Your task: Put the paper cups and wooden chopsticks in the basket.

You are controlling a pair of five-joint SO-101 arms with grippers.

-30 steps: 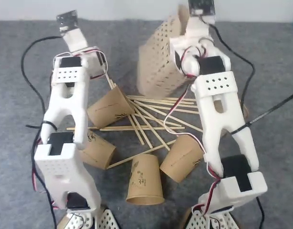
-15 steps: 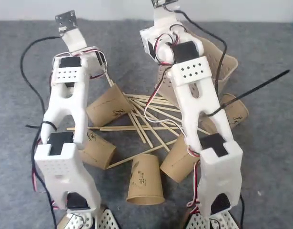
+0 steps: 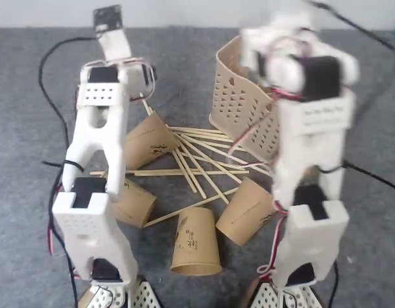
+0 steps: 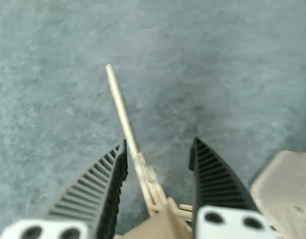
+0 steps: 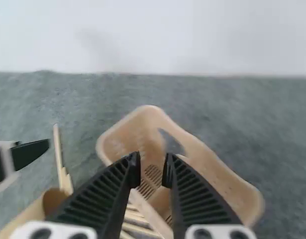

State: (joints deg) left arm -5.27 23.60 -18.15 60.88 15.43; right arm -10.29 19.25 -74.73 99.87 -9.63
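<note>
High view overhead, facing down; wrist views close; high, right-wrist share basket.

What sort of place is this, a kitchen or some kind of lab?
Likely a robotics lab bench: two white arms stand on a grey mat, with paper cups, chopsticks and a basket as practice props.

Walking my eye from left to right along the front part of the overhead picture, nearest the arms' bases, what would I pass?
left arm → first paper cup, tucked against that arm → second paper cup → third paper cup → right arm
</note>
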